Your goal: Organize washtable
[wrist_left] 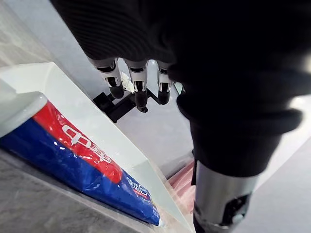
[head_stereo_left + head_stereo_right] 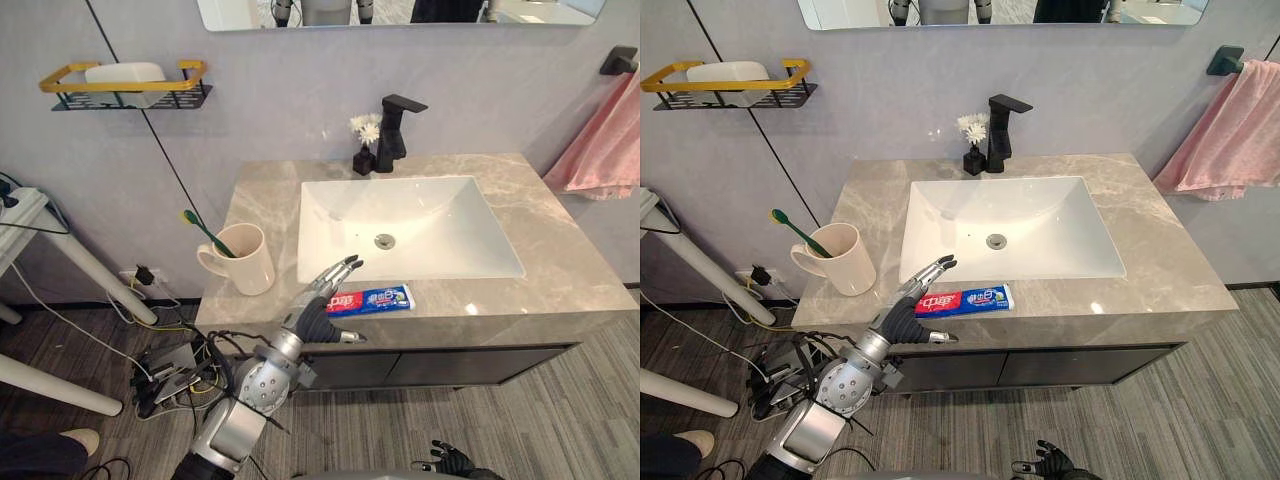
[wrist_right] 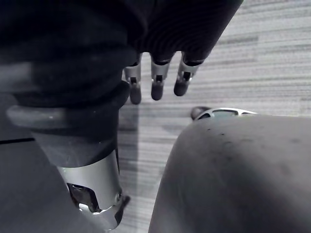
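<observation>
The left robot hand (image 2: 320,312) is at the front edge of the table (image 2: 560,250). Its fingers (image 2: 341,270) are stretched out straight and a little spread, so the hand is wide and holds nothing. They point towards the basin (image 2: 440,205) and pass over the left end of the toothpaste tube (image 2: 372,299). The thumb sticks out to the side, just in front of the tube. I cannot tell if the hand touches the tube. The tube is red and blue and lies flat on the narrow strip of table between the basin and the front edge, along that edge.

To the left of the hand, near the table's left edge, a cream cup (image 2: 246,263) stands upright. A green toothbrush (image 2: 205,232) leans in it, its head up and to the left.

Behind the basin there is a black faucet (image 2: 394,132), and just beside it a small dark vase (image 2: 363,160) with white flowers. On the wall at the left hangs a black shelf (image 2: 125,92) with a yellow rail and a white thing on it. At the right hangs a pink towel (image 2: 605,145).

The right robot hand (image 2: 1052,463) hangs low above the floor (image 3: 272,58), well apart from the table, its fingers (image 3: 156,86) relaxed and holding nothing.
</observation>
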